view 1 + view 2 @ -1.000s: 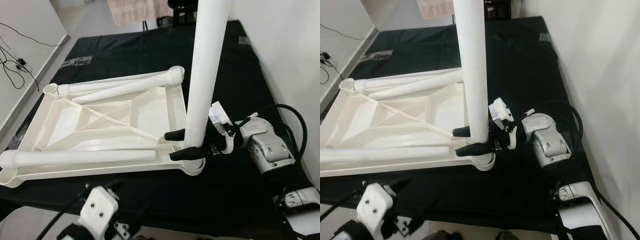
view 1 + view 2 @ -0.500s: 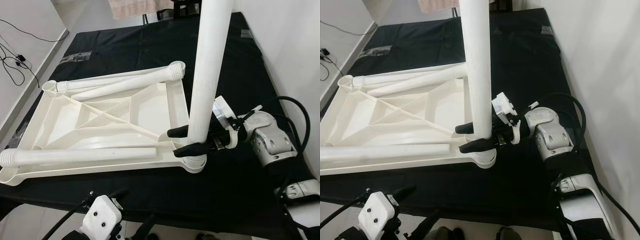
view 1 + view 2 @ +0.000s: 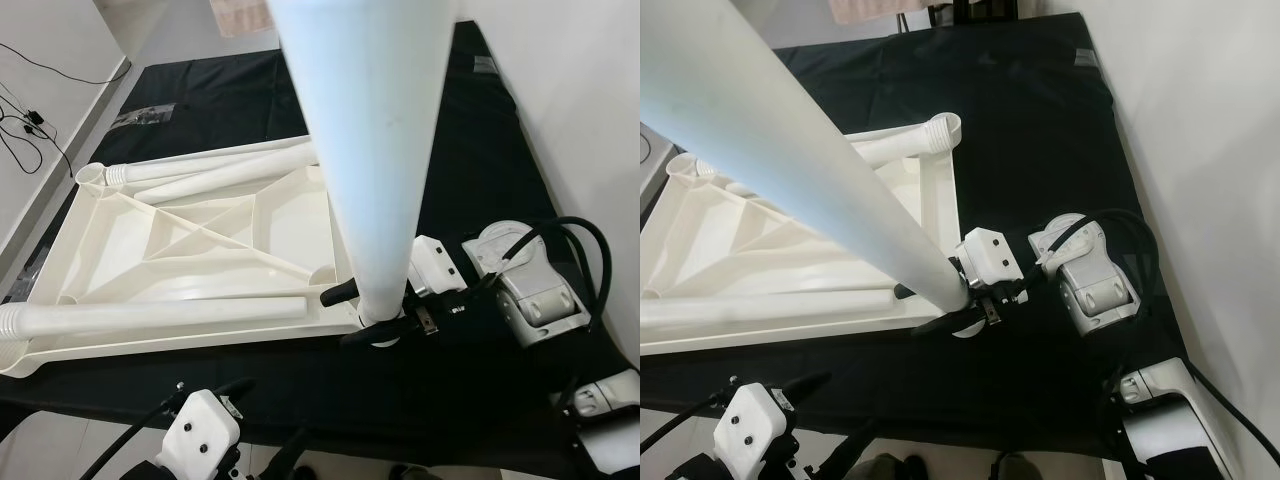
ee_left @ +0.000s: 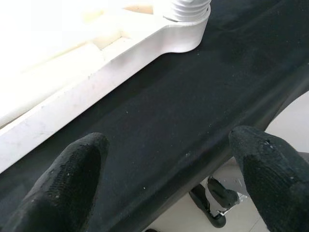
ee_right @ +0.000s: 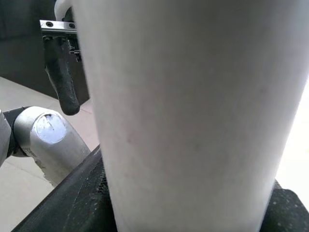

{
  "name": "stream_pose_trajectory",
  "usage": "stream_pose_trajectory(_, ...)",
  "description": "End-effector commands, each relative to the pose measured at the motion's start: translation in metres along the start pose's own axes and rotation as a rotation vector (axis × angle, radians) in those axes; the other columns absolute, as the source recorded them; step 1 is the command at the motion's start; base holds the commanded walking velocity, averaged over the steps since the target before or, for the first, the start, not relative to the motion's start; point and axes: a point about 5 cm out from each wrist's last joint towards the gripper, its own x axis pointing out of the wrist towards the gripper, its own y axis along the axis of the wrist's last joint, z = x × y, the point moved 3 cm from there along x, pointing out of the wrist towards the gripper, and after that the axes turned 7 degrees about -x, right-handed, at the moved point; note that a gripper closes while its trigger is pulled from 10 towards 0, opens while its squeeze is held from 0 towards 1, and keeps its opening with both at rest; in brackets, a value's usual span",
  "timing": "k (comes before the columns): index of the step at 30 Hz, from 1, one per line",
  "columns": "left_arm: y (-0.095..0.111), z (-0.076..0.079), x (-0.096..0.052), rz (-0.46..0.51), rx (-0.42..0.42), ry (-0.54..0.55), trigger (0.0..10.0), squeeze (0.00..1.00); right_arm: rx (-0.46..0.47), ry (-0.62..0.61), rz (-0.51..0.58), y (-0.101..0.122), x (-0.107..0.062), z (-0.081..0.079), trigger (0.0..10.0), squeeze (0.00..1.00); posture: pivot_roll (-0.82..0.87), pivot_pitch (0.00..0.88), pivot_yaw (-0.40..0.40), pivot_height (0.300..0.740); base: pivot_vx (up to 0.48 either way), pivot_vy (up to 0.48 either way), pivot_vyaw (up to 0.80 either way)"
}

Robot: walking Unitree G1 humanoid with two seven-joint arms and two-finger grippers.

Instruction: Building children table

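Observation:
The white children's table top [image 3: 200, 250] lies upside down on a black mat [image 3: 480, 130]. My right gripper [image 3: 347, 318] is shut on a long white table leg [image 3: 375, 150], gripping just above the leg's base at the table top's near right corner. That leg leans steeply up toward the camera. Another leg [image 3: 150, 318] lies along the near edge, and two more legs [image 3: 220, 172] lie along the far edge. My left gripper [image 4: 169, 159] hangs open over the mat's front edge, short of a rounded table corner [image 4: 186, 29] with a threaded end in it.
A white wall [image 3: 590, 100] runs close along the mat's right side. Black cables [image 3: 20, 120] hang against the wall at the left. A cloth [image 3: 240, 15] hangs at the back. The mat's front edge [image 3: 400, 440] drops to tiled floor.
The leg in my right gripper has tipped from nearly upright to leaning toward the camera. The right wrist has turned with it. The left arm stays low at the front.

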Motion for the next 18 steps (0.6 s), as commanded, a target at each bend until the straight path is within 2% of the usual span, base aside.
stream_pose_trajectory(1,-0.004,-0.001,-0.002,-0.033,-0.004,-0.004,10.0,0.0,0.169,0.086,-0.084,-0.032,0.009,-0.026,10.0,0.0,0.04,0.272,0.122,0.74,0.0,0.0,0.0)
stream_pose_trajectory(3,-0.004,-0.001,-0.002,-0.032,-0.004,-0.003,10.0,0.0,0.174,0.082,-0.081,-0.031,0.009,-0.025,10.0,0.0,0.04,0.271,0.119,0.74,0.0,0.0,0.0)
stream_pose_trajectory(6,-0.004,-0.001,0.0,-0.026,-0.005,0.0,10.0,0.0,0.296,-0.044,-0.06,-0.033,0.01,-0.009,10.0,0.0,0.03,0.262,0.106,0.74,0.0,0.0,0.0)
stream_pose_trajectory(7,-0.004,-0.001,0.0,-0.026,-0.005,0.0,10.0,0.0,0.296,-0.044,-0.06,-0.033,0.01,-0.009,10.0,0.0,0.03,0.262,0.106,0.74,0.0,0.0,0.0)
stream_pose_trajectory(9,-0.005,-0.001,0.0,-0.025,-0.006,0.0,10.0,0.0,0.346,-0.12,-0.065,-0.037,0.013,-0.004,10.0,0.0,0.03,0.26,0.104,0.74,0.0,0.0,0.0)
stream_pose_trajectory(10,-0.005,-0.001,0.0,-0.025,-0.006,0.0,10.0,0.0,0.346,-0.12,-0.065,-0.037,0.013,-0.004,10.0,0.0,0.03,0.26,0.104,0.74,0.0,0.0,0.0)
stream_pose_trajectory(13,-0.005,0.0,0.0,-0.026,-0.009,0.001,10.0,0.0,0.444,-0.223,-0.028,-0.041,0.022,-0.005,10.0,0.0,0.03,0.256,0.101,0.74,0.0,0.0,0.0)
stream_pose_trajectory(15,-0.005,0.0,0.0,-0.026,-0.009,0.001,10.0,0.0,0.444,-0.223,-0.028,-0.041,0.022,-0.005,10.0,0.0,0.03,0.256,0.101,0.74,0.0,0.0,0.0)
stream_pose_trajectory(18,-0.007,0.001,-0.002,-0.03,-0.013,0.0,10.0,0.0,0.503,-0.333,0.005,-0.046,0.032,-0.009,10.0,0.0,0.02,0.25,0.105,0.74,0.0,0.0,0.0)
